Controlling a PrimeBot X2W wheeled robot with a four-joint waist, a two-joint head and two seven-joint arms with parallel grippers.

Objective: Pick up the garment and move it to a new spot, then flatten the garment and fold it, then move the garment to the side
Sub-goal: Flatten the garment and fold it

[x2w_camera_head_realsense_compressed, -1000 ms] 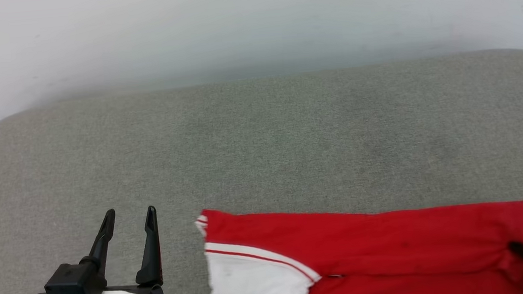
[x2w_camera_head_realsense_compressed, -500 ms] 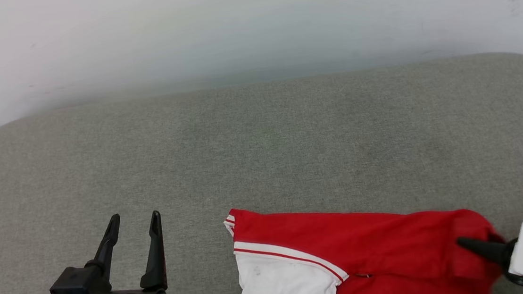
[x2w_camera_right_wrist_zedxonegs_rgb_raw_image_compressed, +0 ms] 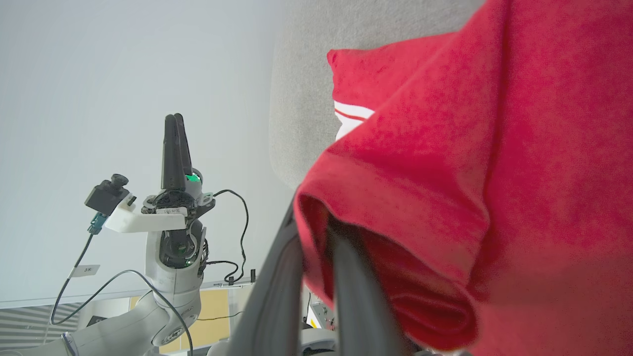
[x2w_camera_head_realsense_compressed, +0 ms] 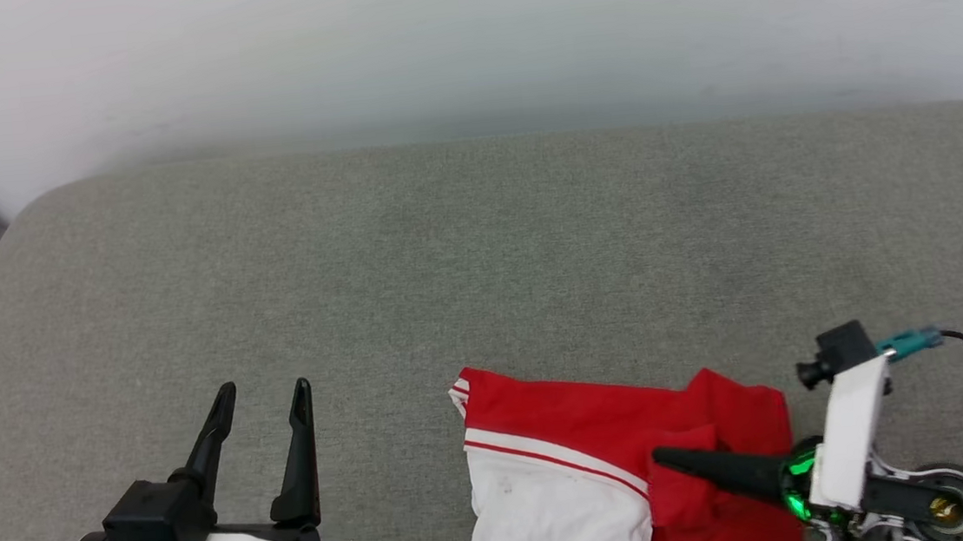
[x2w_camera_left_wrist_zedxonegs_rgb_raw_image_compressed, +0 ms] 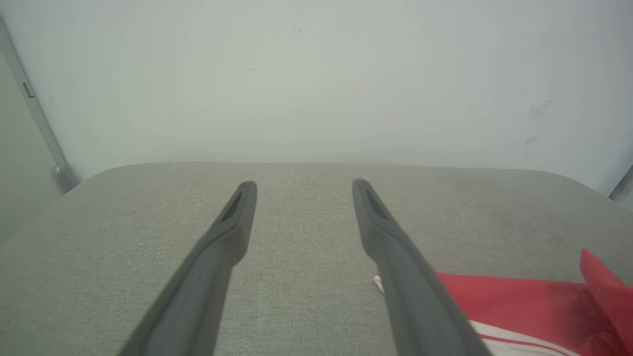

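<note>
- Pinching a fold of the garment [x2w_camera_head_realsense_compressed: 582,419] between fingers pressed together, the right hand [x2w_camera_head_realsense_compressed: 662,457] lies low over the red cloth, pointing toward the table's left edge.
- The garment sits at the near edge of the table [x2w_camera_head_realsense_compressed: 479,244], right of the middle. Its white sleeve [x2w_camera_head_realsense_compressed: 547,517] is toward the left, and its lower part is cut off by the frame.
- A second ago the red end lay stretched flat toward the near right corner. It has since been lifted and drawn leftward over the body, so the red span is much shorter, with a doubled flap on top.
- I judge this to be the fold step in progress, with flattening apparently done and the move to the side not yet made.
- The left hand [x2w_camera_head_realsense_compressed: 266,385] is spread wide and empty above bare table, near the garment's left edge and not touching it. Its pose matches the earlier frames.
- The whole head view has also slid a little, so the shift of the garment's left corner in the picture is partly the camera's.
</note>
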